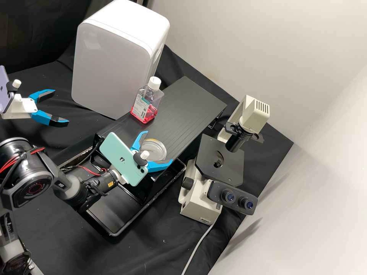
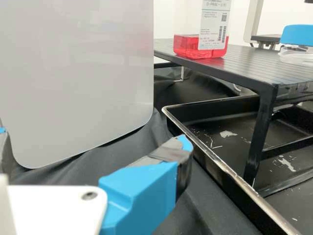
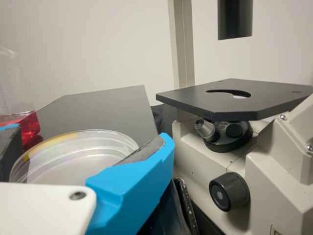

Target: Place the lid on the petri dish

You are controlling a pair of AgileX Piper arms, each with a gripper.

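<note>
Black bench [image 1: 153, 244], with a black shelf [image 1: 191, 103] standing over a tray [image 1: 114, 229]. Dish [image 1: 153, 151] lies flat on the shelf's near end, near the edge. Flask [image 1: 145, 105] stands just behind it on the same shelf, and the microscope [image 1: 218, 179] is off to the side.

Right gripper [image 1: 156, 148] sits level with the dish. Its fingers are spread, one on each side and close to the rim. No clear clamp is visible, and pad contact can't be confirmed. Left gripper [image 1: 60, 107] hangs with its fingers apart and empty, well away beside the white box [image 1: 114, 57].

Key relation: the dish is dead centre in the right gripper's span, so that arm owns the move and the left is out of play. The dish is round, so it has no long axis to align.

Lid and base can't be told apart; it reads as one clear round stack with a yellowish edge, so the lid is probably already on or almost seated. Likely next step is to check it sits flush, then back straight off. Risk: a finger dragging the rim could slide the dish off the shelf edge.
</note>
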